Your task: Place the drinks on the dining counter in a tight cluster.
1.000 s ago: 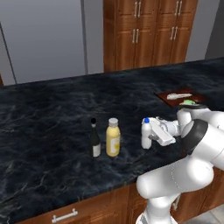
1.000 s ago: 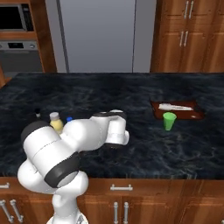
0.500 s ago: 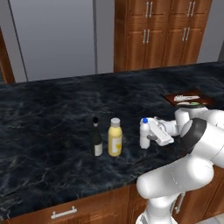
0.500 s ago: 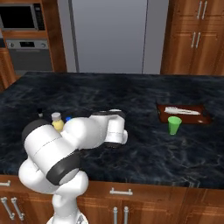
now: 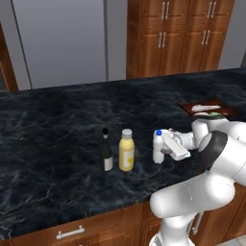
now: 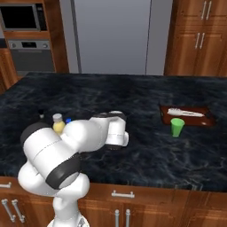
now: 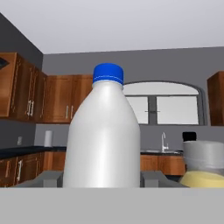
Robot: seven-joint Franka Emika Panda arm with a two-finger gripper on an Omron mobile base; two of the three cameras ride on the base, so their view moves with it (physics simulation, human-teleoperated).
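- The claw [image 5: 162, 146] is pinching the white bottle [image 5: 157, 147], standing right of center on the counter [image 5: 57, 120].
- The juice bottle [image 5: 127, 150] and wine bottle [image 5: 106, 150] are standing together just left.
- Advice: keep it upright, stopping just short of a knock.

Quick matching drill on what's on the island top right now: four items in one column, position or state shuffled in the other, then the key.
1. wine bottle
2. juice bottle
3. white bottle
4. green cup

A. at the gripper
B. middle of the bottle row
C. beside the wooden board
D. row's end farthest from the gripper

Pairs: 1-D, 2-B, 3-A, 4-C
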